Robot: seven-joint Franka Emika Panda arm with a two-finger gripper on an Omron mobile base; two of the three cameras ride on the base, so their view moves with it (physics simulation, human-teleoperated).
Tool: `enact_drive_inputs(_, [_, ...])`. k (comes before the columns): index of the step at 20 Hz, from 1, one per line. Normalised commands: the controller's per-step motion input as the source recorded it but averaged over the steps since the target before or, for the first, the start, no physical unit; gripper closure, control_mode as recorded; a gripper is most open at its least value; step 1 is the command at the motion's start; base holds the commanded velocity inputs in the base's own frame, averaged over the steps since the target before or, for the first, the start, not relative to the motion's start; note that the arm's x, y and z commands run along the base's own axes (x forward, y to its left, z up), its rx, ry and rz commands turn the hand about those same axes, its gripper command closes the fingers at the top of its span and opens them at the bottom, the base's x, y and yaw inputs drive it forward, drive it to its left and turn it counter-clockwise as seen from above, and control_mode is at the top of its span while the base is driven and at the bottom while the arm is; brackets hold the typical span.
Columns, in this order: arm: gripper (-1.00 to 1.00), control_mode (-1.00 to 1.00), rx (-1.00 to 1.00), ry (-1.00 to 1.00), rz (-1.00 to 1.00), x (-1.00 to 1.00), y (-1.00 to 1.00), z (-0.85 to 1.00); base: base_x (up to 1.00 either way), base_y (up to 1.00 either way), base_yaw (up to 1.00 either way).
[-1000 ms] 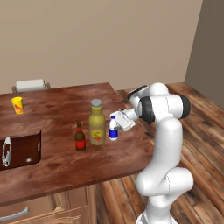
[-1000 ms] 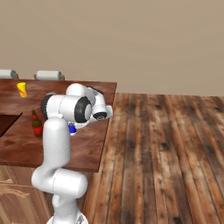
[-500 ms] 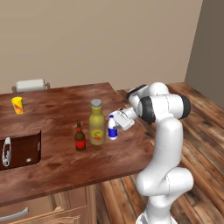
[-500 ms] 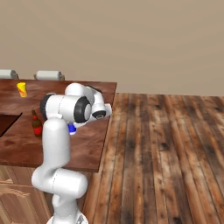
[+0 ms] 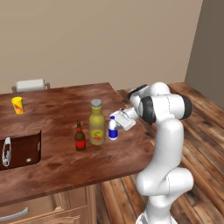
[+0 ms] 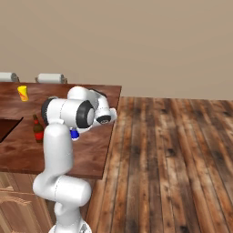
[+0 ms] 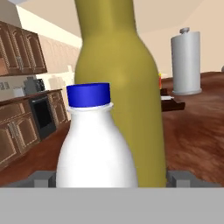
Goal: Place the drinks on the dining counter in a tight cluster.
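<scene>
Your gripper (image 5: 117, 122) sits low over the broad dark reddish-brown wooden desk (image 5: 52, 166), right against the small white bottle with blue cap and label (image 5: 113, 128). From the hand camera, that white bottle (image 7: 97, 144) stands upright left of centre between the two grey finger tips (image 7: 43, 178), which flank its base on either side. Read the jaws as spread wide around the bottle; whether the pads touch its wall you cannot tell.

The tall olive-yellow bottle with grey cap (image 5: 96, 122) stands just behind the white one along the gripper's line of sight, near enough to look almost touching. The small dark brown bottle with red label (image 5: 79, 137) stands just beside the olive one on its far side. All three are upright, long axes vertical, in a short row near the desk's right edge.

Judgement: the cluster looks about formed. If you back off, pull straight away from the olive bottle, along the gripper's own axis; any sideways drift risks tipping the white one.

A small yellow cup with red marks (image 5: 17, 105) stands well apart, far left.
</scene>
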Motion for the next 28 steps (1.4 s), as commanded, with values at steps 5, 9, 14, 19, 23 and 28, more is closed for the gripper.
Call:
enact_drive_inputs(5, [-1.00, -1.00, 0.00, 0.00, 0.00, -0.12, -0.05, 0.00, 0.00, 0.00, 0.00])
enact_drive_inputs(9, [-1.00, -1.00, 0.00, 0.00, 0.00, -0.02, -0.16, 0.00, 0.00, 0.00, 0.00])
enact_drive_inputs(14, [-1.00, -1.00, 0.00, 0.00, 0.00, 0.00, -0.21, 0.00, 0.00, 0.00, 0.00])
enact_drive_inputs(19, [-1.00, -1.00, 0.00, 0.00, 0.00, 0.00, -0.28, 0.02, 0.00, 0.00, 0.00])
enact_drive_inputs(23, [-1.00, -1.00, 0.00, 0.04, -0.05, -0.16, -0.23, 0.20, 0.00, 0.00, 0.00])
enact_drive_inputs(28, [-1.00, -1.00, -0.11, 0.05, -0.20, -0.41, -0.04, 0.34, 0.00, 0.00, 0.00])
